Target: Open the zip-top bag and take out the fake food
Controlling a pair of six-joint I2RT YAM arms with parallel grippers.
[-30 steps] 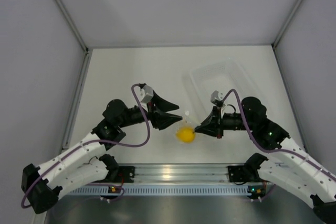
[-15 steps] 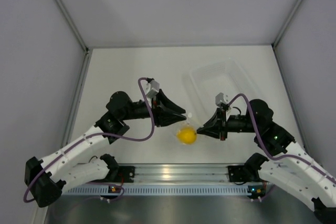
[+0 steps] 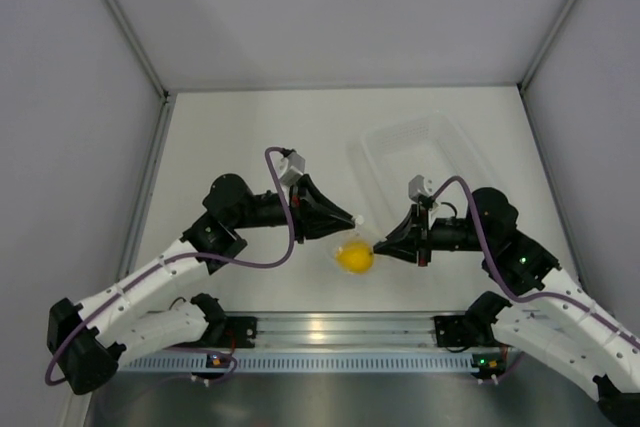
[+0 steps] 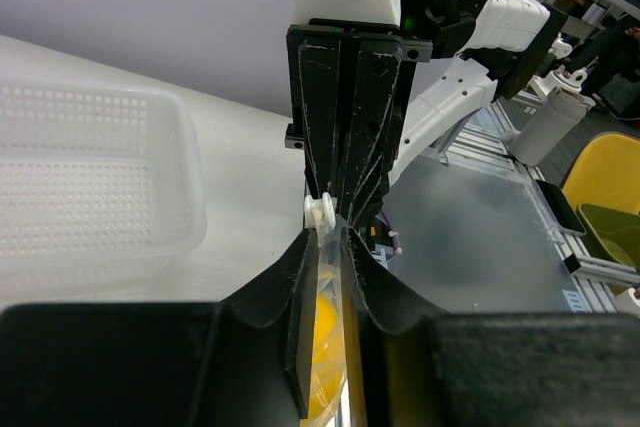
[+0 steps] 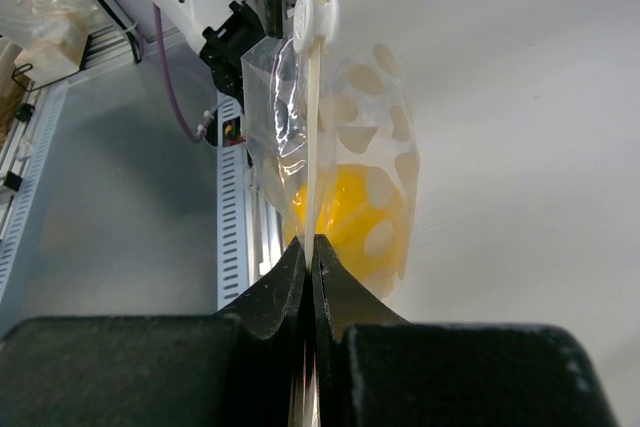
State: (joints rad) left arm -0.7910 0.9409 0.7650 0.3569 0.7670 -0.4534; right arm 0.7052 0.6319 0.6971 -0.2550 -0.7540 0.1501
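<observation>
The zip-top bag, small and clear, hangs between my two grippers above the table. The fake food, a bright yellow oval, sits inside it and also shows in the right wrist view and between the left jaws. My left gripper is shut on the bag's top edge just below the white slider. My right gripper is shut on the opposite end of that edge. The slider sits at the end far from the right jaws.
A larger rigid clear tray stands behind the right arm and shows at the left of the left wrist view. The aluminium rail runs along the table's near edge. Grey walls close in the sides and back.
My left gripper was open a second ago; it moved right and closed on the bag's top by the slider. The right gripper kept its hold and shifted slightly.
</observation>
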